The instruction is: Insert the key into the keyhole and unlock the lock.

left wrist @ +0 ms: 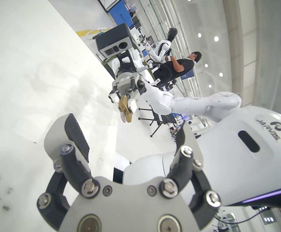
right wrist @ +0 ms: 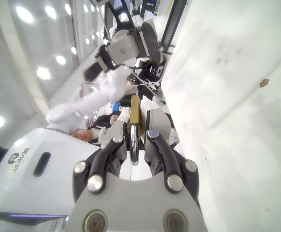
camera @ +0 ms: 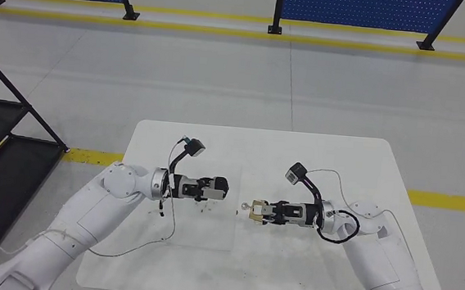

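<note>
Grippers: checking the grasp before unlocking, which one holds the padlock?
The right gripper, shut on the brass padlock; the left gripper stands open and empty.

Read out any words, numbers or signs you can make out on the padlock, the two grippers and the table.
Padlock, clamped in the right gripper: no text can be read; its brass face is too small to tell in the left wrist view and edge-on in the right wrist view.
Left gripper, open: none on its fingers.
Right gripper: none.
Table: none, only faint smudges.
</note>
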Robot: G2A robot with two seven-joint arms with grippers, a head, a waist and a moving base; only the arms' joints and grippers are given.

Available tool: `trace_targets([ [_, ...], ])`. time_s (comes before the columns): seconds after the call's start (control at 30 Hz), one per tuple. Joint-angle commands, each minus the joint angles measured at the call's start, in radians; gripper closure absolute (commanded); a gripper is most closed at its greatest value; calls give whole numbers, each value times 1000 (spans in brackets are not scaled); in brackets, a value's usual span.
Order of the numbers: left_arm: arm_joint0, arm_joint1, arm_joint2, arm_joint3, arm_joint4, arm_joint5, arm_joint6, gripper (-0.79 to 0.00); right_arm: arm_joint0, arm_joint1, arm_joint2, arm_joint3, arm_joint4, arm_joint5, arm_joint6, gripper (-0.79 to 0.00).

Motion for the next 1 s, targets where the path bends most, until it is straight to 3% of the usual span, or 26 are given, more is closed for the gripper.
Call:
trace_targets([
  [0.0, -7, -6, 13, 9, 22, 13, 16, -739, 0, 0, 0, 0, 0, 0, 0, 0],
  [0.13, -18, -17, 32, 17, 50, 33, 41, -474, 0, 0, 0, 0, 0, 0, 0, 0],
  [0.2, -19, -21, 39, 16, 56, 41, 50, -477, 0, 0, 0, 0, 0, 0, 0, 0],
  [0.3, -24, -28, 52, 12, 68, 57, 61, -397, 0, 0, 0, 0, 0, 0, 0, 0],
  [0.5, -32, -39, 66, 22, 53, 84, 48, -357, 0, 0, 0, 0, 0, 0, 0, 0],
  [0.83, -51, -49, 83, 50, -56, 218, -98, -345, 0, 0, 0, 0, 0, 0, 0, 0],
  [0.97, -54, -55, 85, 52, -87, 232, -118, -339, 0, 0, 0, 0, 0, 0, 0, 0],
])
